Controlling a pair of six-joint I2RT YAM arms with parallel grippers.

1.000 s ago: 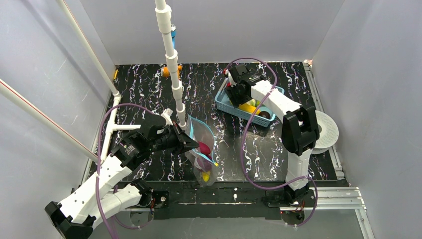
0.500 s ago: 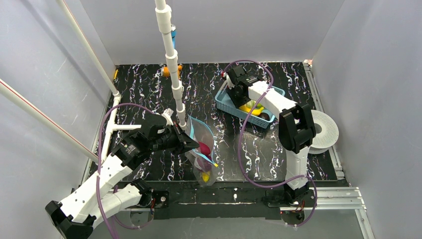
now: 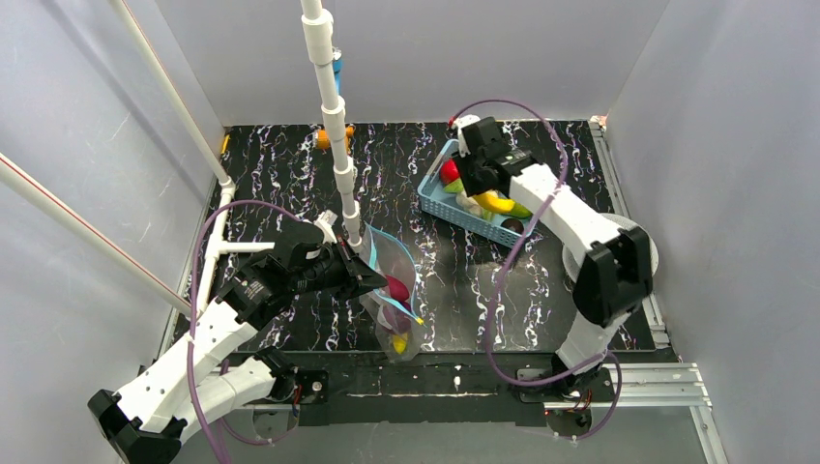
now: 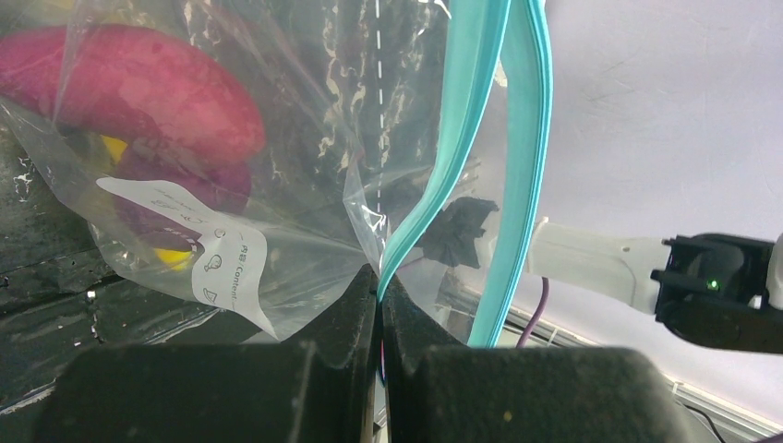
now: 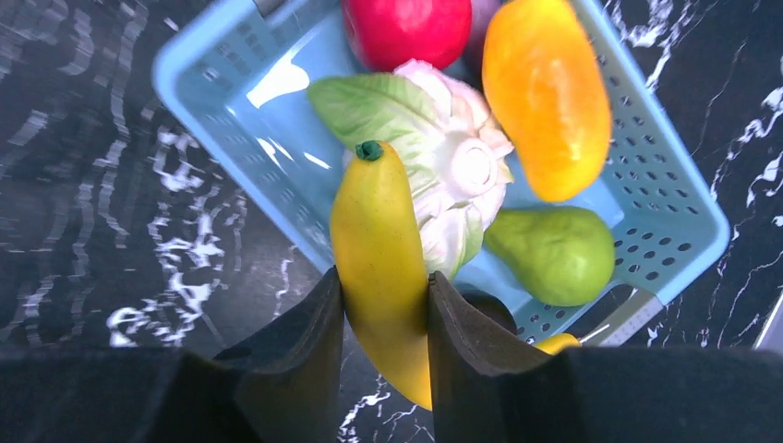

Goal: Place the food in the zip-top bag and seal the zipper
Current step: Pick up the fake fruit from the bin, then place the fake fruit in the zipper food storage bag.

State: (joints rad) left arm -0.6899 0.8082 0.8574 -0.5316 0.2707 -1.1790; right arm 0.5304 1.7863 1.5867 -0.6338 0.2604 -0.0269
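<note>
**Top external view.** Bright, even, diffuse light from above. The black marbled tabletop [image 3: 280,184] carries only faint, soft shadows and stays sharp from its near edge to its far corners.

**Left wrist view.** White glare streaks cross the crinkled zip-top bag [image 4: 277,185]. The left gripper [image 4: 379,286] is dark and out of focus.

**Right wrist view.** Specular highlights mark the banana [image 5: 379,231] and the basket [image 5: 277,92] floor. The right gripper [image 5: 383,286] is blurred, and the tabletop's veins are smeared at the picture's left.
</note>
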